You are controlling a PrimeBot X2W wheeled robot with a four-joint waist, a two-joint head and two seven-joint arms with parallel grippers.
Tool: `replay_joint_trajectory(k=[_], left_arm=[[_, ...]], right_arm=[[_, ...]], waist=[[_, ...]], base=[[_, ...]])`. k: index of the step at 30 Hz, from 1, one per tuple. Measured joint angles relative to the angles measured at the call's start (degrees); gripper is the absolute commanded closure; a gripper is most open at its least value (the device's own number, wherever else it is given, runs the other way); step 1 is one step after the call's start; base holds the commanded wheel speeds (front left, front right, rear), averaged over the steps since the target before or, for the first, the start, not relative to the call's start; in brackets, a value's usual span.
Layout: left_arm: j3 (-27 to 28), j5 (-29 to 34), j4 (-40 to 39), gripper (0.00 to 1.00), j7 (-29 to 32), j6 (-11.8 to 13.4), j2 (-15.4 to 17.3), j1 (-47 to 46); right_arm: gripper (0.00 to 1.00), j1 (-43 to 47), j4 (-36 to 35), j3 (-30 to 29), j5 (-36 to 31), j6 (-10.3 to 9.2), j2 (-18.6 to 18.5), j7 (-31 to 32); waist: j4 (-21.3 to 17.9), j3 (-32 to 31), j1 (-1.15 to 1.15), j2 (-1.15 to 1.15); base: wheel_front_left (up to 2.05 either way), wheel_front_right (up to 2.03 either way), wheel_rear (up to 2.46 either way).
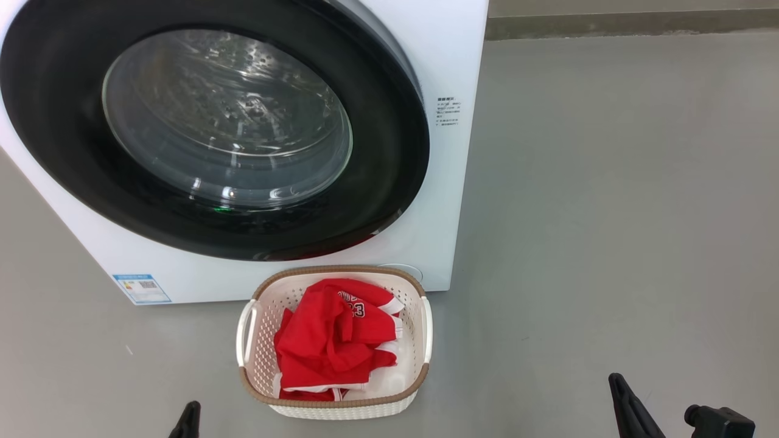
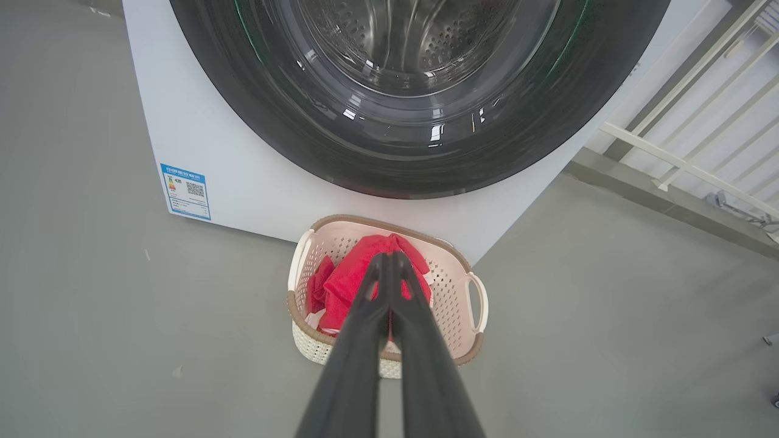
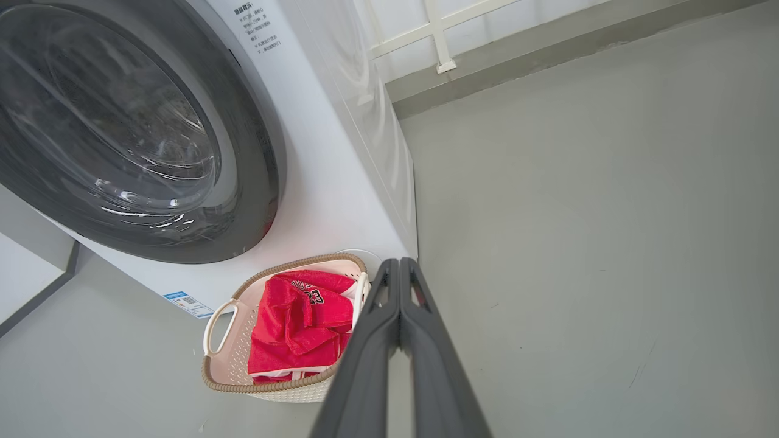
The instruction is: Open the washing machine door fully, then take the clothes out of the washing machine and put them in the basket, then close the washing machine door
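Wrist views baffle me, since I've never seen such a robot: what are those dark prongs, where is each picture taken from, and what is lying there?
The robot has a camera on its head and one on each wrist. The head picture looks down at a white washing machine, its round black-rimmed door looking closed, and a cream basket on the grey floor holding red clothes. Each wrist picture looks along that arm's own two dark fingers: the left gripper and the right gripper. Both are pressed shut and hold nothing.
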Motion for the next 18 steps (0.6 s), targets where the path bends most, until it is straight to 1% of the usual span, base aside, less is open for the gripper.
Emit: replay_joint_trajectory(k=[4,18], left_arm=[[0.3,-1.9,-0.2,1.00,0.8,0.0,-0.2,-0.2],[1.1,-9.4,-0.8,1.00,2.8,0.0,-1.2,-0.6]], right_arm=[[1.00,-0.1,-0.2,-0.1,1.6,0.00,0.0,0.5],[1.00,-1.5,-0.8,-0.5,10.9,0.00,-0.3,2.6]], waist=[[0.0,0.0,0.00,0.00],[0.0,-0.2,0.00,0.00]], base=[[0.00,0.00,0.00],[0.00,0.00,0.00]])
